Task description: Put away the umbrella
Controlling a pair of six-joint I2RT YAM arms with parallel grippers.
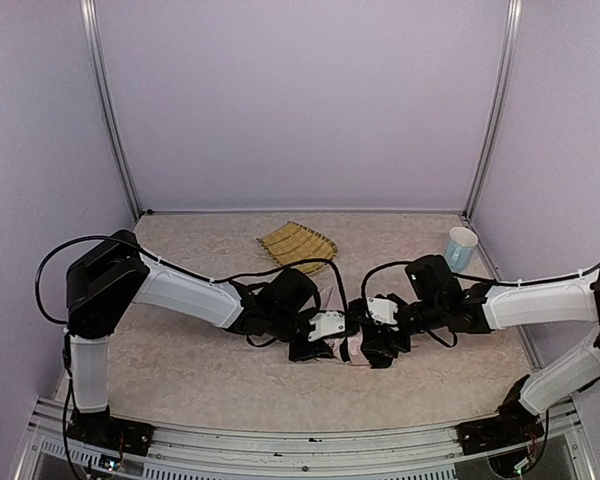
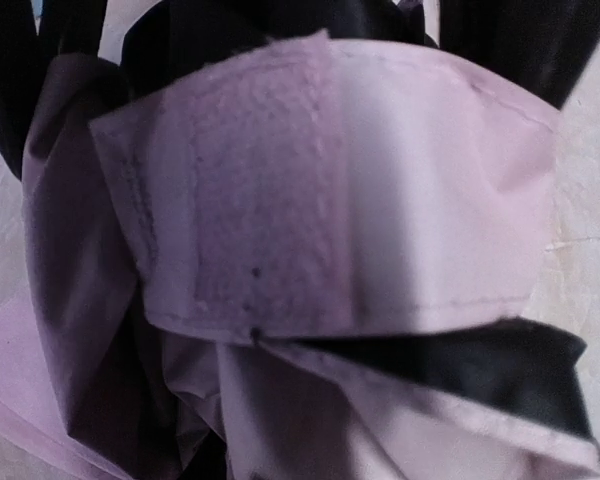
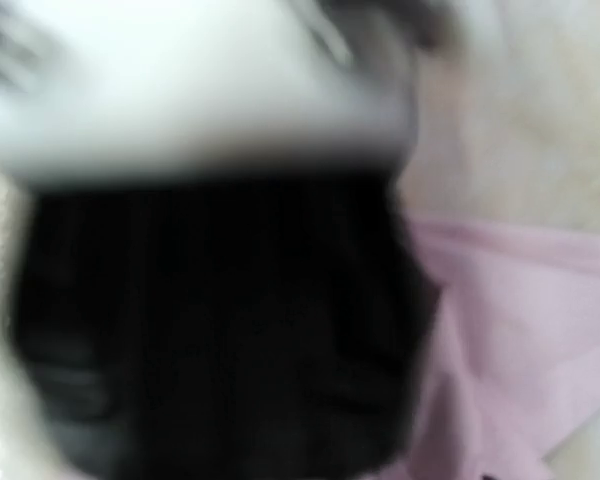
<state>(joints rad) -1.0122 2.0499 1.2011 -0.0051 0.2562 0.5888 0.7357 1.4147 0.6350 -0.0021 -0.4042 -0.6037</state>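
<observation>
The umbrella (image 1: 346, 349) lies folded on the table between the two arms, and only a small pale pink patch of it shows from above. My left gripper (image 1: 323, 349) and right gripper (image 1: 373, 350) meet over it from either side. In the left wrist view the umbrella's pink strap (image 2: 360, 200) wraps round the bunched pink and black fabric, very close to the lens, and my own fingers are hidden. The right wrist view is blurred: a black mass fills the middle, with pink fabric (image 3: 510, 330) at the right. Neither gripper's jaw state shows.
A woven bamboo tray (image 1: 296, 245) lies at the back centre of the table. A pale blue mug (image 1: 461, 247) stands at the back right near the frame post. Walls close in on three sides.
</observation>
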